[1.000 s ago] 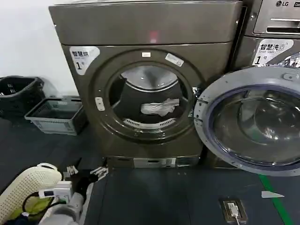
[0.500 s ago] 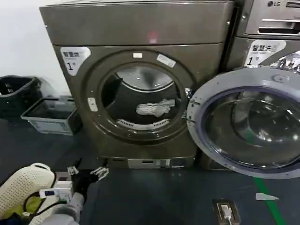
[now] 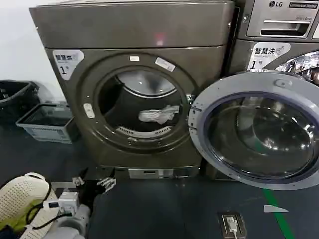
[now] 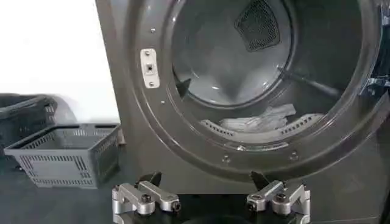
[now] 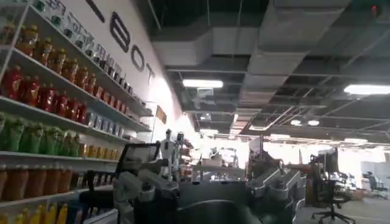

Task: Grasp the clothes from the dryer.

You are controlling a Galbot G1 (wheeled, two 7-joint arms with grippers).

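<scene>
Shifted leftward in view: dryer (image 3: 134, 94), door (image 3: 256, 130) swung open. Clothes (image 3: 158, 115) lie in drum. Left gripper (image 3: 92, 185) low before it, fingers spread, empty. Grey basket (image 3: 45, 122) beside. Right gripper (image 5: 210, 182) faces shelving, fingers apart.

Floor (image 3: 164, 209): dark grey, with a green tape strip (image 3: 275, 211) running towards the right front corner and a small white tape piece beside it.
Wall (image 3: 20, 45): plain white, at the left.
Baskets: a grey slatted basket (image 3: 46, 123) on the floor by the wall; a black basket (image 3: 14, 97) just behind it.
Neighbouring machine (image 3: 279, 30): silver panel with an LG logo, at the right.
Floor socket (image 3: 230, 225): small plate with a white plug.
Shelves (image 5: 55, 115): rows of bottled drinks, red, orange and green.
Ceiling (image 5: 256, 55): dark, exposed ducts, with bright strip lights (image 5: 202, 83).
</scene>
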